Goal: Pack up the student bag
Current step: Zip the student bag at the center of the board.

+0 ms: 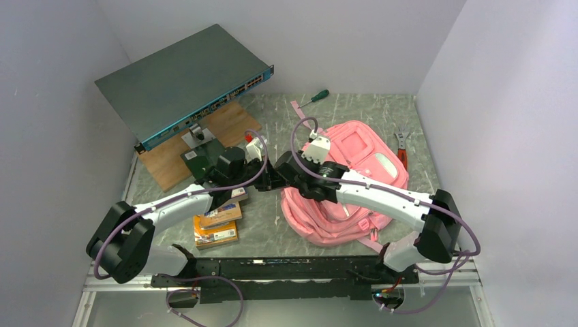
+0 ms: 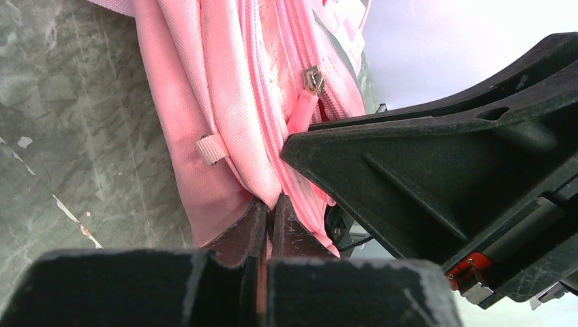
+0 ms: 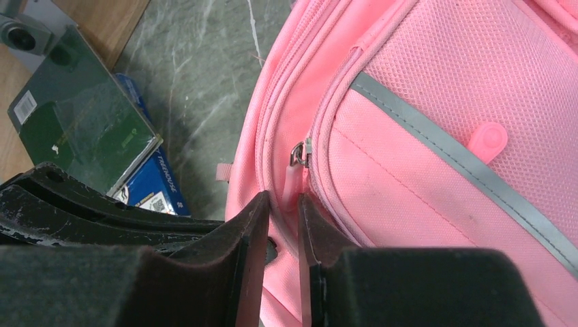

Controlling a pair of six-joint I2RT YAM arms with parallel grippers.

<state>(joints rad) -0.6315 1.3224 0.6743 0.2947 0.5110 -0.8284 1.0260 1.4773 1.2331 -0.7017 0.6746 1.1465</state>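
The pink student bag (image 1: 354,178) lies on the marble table right of centre. Both arms meet at its left edge. My left gripper (image 1: 267,178) is shut on a fold of the bag's pink fabric (image 2: 225,136) beside the zip; in the left wrist view its tips (image 2: 270,208) pinch that edge. My right gripper (image 1: 292,167) has its jaws nearly together around the pink zipper pull (image 3: 292,178) of the bag (image 3: 436,102), just below the metal slider (image 3: 298,154). The slider (image 2: 313,80) and the right gripper's black body (image 2: 436,170) show in the left wrist view.
A grey network switch (image 1: 183,83) rests tilted on a wooden board (image 1: 178,162) at back left. Orange books (image 1: 217,229) lie near the left arm. A green screwdriver (image 1: 315,97) lies behind the bag and red-handled pliers (image 1: 402,148) lie right of it. A green board (image 3: 75,129) and blue book (image 3: 153,182) lie left of it.
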